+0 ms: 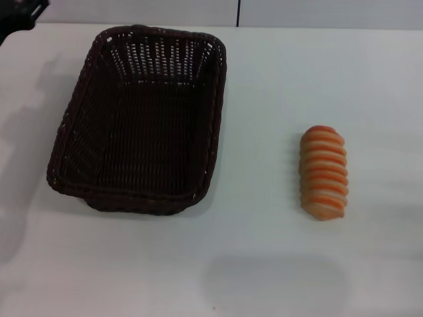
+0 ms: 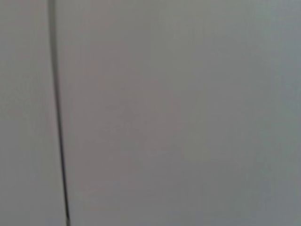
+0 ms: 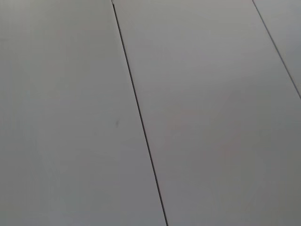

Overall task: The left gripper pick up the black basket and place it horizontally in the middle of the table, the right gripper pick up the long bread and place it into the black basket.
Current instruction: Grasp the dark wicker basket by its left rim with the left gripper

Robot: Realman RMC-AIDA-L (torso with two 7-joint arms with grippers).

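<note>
The black basket [image 1: 142, 119] stands empty on the white table [image 1: 264, 79], left of centre in the head view, its long side running away from me. The long bread [image 1: 323, 172] lies on the table to the right of the basket, well apart from it, also lengthwise away from me. A black part of the left gripper [image 1: 21, 13] shows at the far left corner, up and left of the basket and not touching it. The right gripper is out of view. Both wrist views show neither the basket nor the bread.
The left wrist view shows a plain grey-white surface with one dark seam [image 2: 57, 117]. The right wrist view shows grey-white panels with dark seams [image 3: 138, 113]. A wall panel seam [image 1: 238, 13] stands behind the table's far edge. Bare tabletop lies between basket and bread.
</note>
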